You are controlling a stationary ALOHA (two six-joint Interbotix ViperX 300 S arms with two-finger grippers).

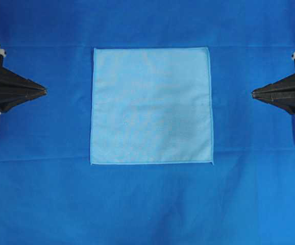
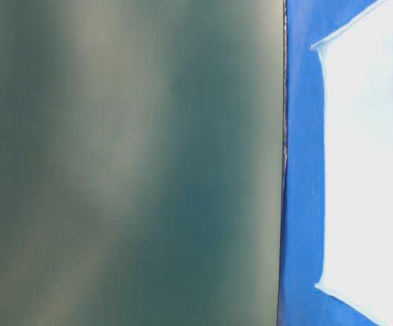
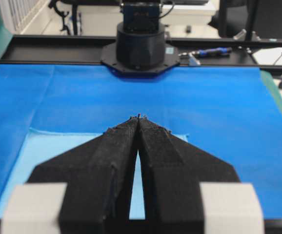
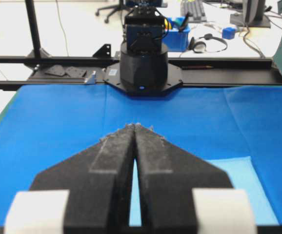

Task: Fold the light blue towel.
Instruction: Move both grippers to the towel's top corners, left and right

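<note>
The light blue towel lies flat and unfolded, a square in the middle of the royal-blue sheet. My left gripper hovers at the left edge of the overhead view, shut with nothing in it, its tips pointing at the towel and well short of its left hem. At the right edge, my right gripper is shut too and holds nothing, clear of the towel's right hem. The left wrist view has the towel below the closed left gripper. Below the closed right gripper, the towel shows in the right wrist view.
The royal-blue sheet covers the whole table. The opposite arm's black base stands at the sheet's far edge in the left wrist view, and a like base in the right wrist view. A blurred dark-green panel fills most of the table-level view beside the towel.
</note>
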